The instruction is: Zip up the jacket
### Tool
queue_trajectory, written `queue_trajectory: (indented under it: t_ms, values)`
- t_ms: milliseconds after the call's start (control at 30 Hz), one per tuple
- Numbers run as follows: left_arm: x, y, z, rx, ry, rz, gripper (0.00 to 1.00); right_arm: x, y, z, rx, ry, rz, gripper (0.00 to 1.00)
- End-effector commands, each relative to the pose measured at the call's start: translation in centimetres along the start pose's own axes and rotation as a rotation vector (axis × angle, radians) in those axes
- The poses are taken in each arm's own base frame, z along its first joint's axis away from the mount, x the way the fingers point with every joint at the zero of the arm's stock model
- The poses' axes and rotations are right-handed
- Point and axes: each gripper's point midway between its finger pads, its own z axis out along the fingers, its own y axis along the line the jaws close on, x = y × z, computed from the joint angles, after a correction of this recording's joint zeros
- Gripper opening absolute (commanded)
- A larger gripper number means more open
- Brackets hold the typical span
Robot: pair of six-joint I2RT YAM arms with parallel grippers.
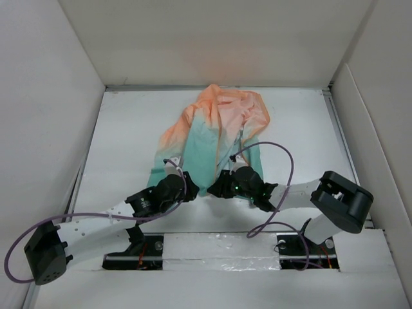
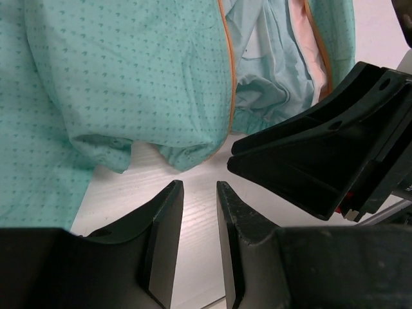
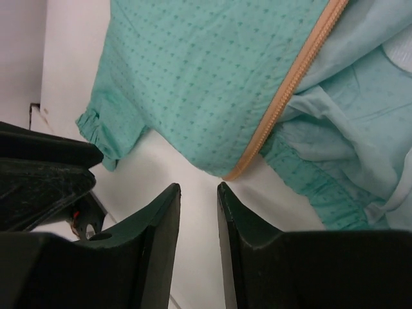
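Jacket (image 1: pixel 212 138) unzipped, hem (image 3: pixel 308 180) just ahead of both jaws. Left gripper (image 2: pixel 198 188) parted, empty. Right gripper (image 3: pixel 198 188) parted, empty. Fabric looks thin, light, floppy, probably slippery, so bunches easily. Pinch zipper (image 3: pixel 290 90) tape at bottom end by hem. Slider not seen, maybe hidden.

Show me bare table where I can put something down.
Bare table lies left of the jacket up to the left wall, and right of it up to the right wall. The hem is crowded: left pincer and right pincer sit there.
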Motion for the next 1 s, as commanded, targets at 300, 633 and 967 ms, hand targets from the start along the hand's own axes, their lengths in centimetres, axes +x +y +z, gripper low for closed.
queue_trajectory:
  t_ms: [300,633,967]
  values:
    - [-1.3,-1.9,0.5,0.053,-0.032,0.043,0.27,-0.5,-1.2,1.2,-0.009,-0.127,0.091,0.41]
    - [-2.0,-1.9,0.1,0.058,-0.056,0.043,0.27,-2.4,0.1,1.5,-0.06,-0.205,0.075,0.41]
    - [-2.1,-1.8,0.0,0.053,-0.056,0.051,0.27,-3.7,2.1,1.2,-0.143,-0.251,0.058,0.29]
